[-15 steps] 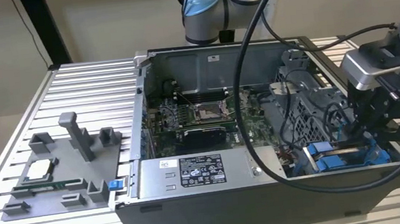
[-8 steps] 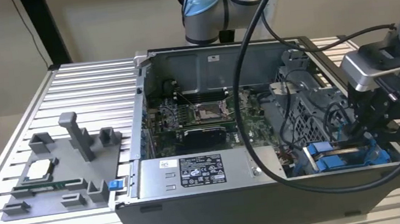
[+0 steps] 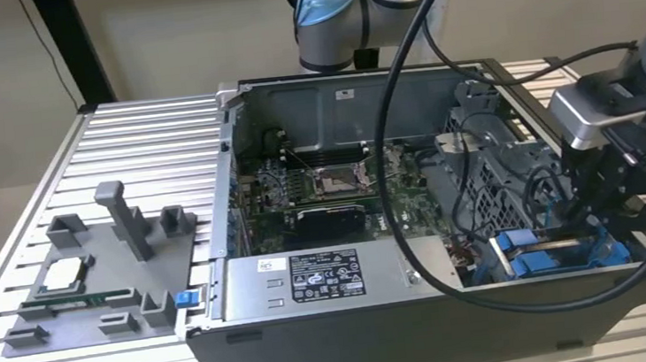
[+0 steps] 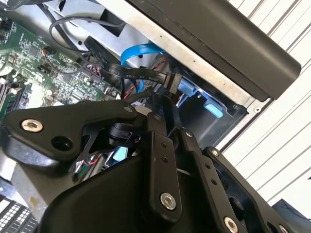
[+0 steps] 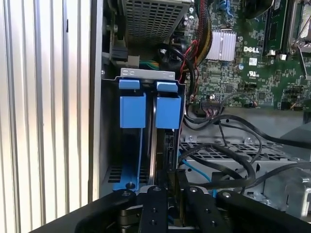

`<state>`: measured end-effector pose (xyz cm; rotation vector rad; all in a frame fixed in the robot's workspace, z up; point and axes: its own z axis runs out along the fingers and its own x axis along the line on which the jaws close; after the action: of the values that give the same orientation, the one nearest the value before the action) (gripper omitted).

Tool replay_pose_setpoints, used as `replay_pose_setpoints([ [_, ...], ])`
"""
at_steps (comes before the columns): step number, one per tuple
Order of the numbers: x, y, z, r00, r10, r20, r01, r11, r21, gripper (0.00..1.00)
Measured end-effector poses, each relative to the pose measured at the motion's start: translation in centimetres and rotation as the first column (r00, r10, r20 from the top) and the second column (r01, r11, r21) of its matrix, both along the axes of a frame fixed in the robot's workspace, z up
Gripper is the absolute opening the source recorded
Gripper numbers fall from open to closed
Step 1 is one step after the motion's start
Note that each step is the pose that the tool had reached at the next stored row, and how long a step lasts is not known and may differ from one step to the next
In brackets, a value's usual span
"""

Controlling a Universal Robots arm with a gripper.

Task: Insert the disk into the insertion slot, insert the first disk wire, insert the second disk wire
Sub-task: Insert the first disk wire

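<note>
In both wrist views the gripper [image 4: 163, 104] [image 5: 174, 182] is seen from behind, its black fingers [image 4: 158, 160] drawn close together and clamped on the connector of the black disk wire [image 4: 171, 83] — the flat wire is led off toward the motherboard [image 4: 34, 53]. A light blue cable [image 4: 141, 51] is looped just beyond the connector. In the first wrist view the fingertips are held just above the insertion slot [image 5: 146, 74], where two blue tabs are seated side by side. The disk [image 5: 168, 110] is taken to be in the carrier nearer the fingers, upright in the slot, though its metal face is hidden. In the exterior view the gripper [image 3: 610, 211] is lowered into the open computer case [image 3: 373, 336] at the exterior view's right — farther left lie the grey box [image 3: 309, 280] and a grey fixture plate [image 3: 86, 302] on the ribbed table [image 3: 142, 145].
</note>
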<state>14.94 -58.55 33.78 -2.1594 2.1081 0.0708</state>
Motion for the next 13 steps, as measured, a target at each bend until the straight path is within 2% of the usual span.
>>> replay_pose_setpoints([
  [6, 0.0, 0.0, -0.62, 1.0, -0.005, 0.0, 0.005, 1.0, -0.0009, 0.0],
  [13, 0.0, 0.0, -0.69, 1.0, -0.005, 0.0, 0.005, 1.0, 0.0003, 0.0],
])
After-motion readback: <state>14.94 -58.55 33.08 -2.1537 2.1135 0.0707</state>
